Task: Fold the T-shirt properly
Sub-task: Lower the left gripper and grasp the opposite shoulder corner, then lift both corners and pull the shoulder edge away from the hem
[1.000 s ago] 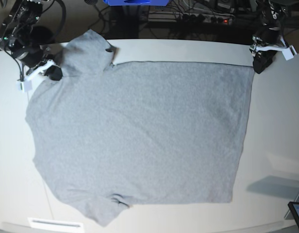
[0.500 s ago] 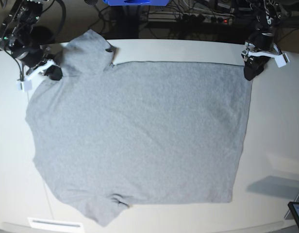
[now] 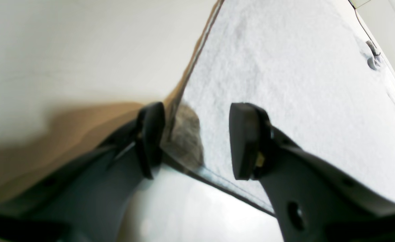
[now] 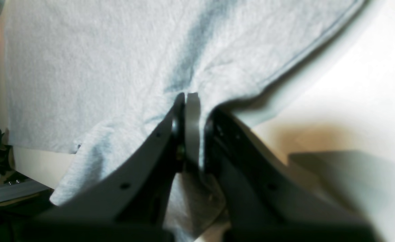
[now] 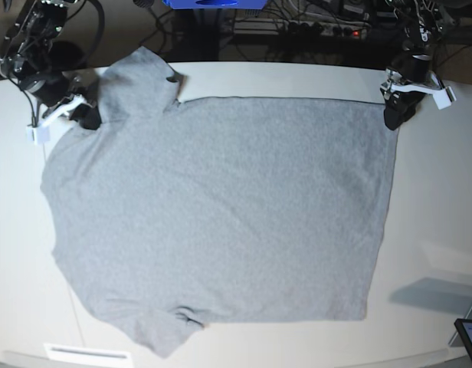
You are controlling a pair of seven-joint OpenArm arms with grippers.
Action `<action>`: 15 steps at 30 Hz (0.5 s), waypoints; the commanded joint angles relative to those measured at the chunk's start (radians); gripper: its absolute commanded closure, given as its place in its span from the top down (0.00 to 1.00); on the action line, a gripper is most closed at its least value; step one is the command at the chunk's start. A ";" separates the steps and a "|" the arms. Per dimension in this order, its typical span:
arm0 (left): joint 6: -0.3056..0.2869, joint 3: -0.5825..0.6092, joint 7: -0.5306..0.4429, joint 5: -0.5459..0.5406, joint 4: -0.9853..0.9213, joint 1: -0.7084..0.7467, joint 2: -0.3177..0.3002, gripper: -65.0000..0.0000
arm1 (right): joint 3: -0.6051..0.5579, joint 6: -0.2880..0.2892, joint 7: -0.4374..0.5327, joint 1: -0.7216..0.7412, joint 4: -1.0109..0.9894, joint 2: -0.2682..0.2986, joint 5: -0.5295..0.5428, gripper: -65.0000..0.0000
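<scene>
The heather-grey T-shirt point(image 5: 221, 207) lies spread flat, plain side up, on the white table point(image 5: 297, 77). My left gripper point(image 5: 393, 116) is at the shirt's far right corner. In the left wrist view it point(image 3: 197, 141) is open, its fingers straddling the hem edge of the shirt point(image 3: 284, 84) without closing on it. My right gripper point(image 5: 84, 115) is at the far left, by the sleeve and shoulder. In the right wrist view it point(image 4: 190, 101) is shut on a pinched fold of the shirt point(image 4: 100, 67). No lettering shows.
A dark tablet-like device point(image 5: 470, 337) lies at the near right table edge. A white label strip point(image 5: 86, 353) lies at the near left edge. Cables and a blue object point(image 5: 213, 4) sit behind the table's far edge.
My left gripper has moved left and slightly toward the near edge, from beside the shirt's far right corner onto it. My right gripper stays shut on the fabric, barely moved.
</scene>
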 commanded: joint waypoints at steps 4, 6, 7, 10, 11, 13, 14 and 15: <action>0.021 0.003 0.053 0.034 -0.009 -0.002 -0.004 0.46 | 0.000 -0.013 -0.036 -0.003 -0.003 0.004 -0.058 0.00; 0.021 0.006 0.053 0.034 -0.036 -0.008 -0.004 0.42 | 0.000 -0.013 -0.036 -0.003 -0.003 0.004 -0.058 0.00; 0.021 0.023 0.053 0.034 -0.051 -0.018 -0.006 0.36 | 0.000 -0.013 -0.036 -0.003 -0.003 0.004 -0.058 0.00; 0.021 0.057 0.053 0.034 -0.094 -0.031 -0.010 0.21 | 0.000 -0.013 -0.036 -0.003 -0.003 0.006 -0.058 0.00; 0.021 0.062 0.052 0.034 -0.103 -0.032 -0.010 0.16 | 0.000 -0.013 -0.036 -0.003 -0.003 0.006 -0.058 0.00; 0.021 0.077 0.049 0.034 -0.111 -0.032 -0.010 0.08 | 0.000 -0.013 -0.036 -0.003 -0.003 0.006 -0.058 0.00; 0.021 0.077 0.049 0.034 -0.109 -0.032 -0.009 0.04 | 0.000 -0.013 -0.036 -0.003 -0.003 0.006 -0.058 0.00; 0.021 0.077 0.049 0.034 -0.106 -0.032 -0.007 0.00 | 0.000 -0.013 -0.036 -0.003 -0.003 0.006 -0.058 0.00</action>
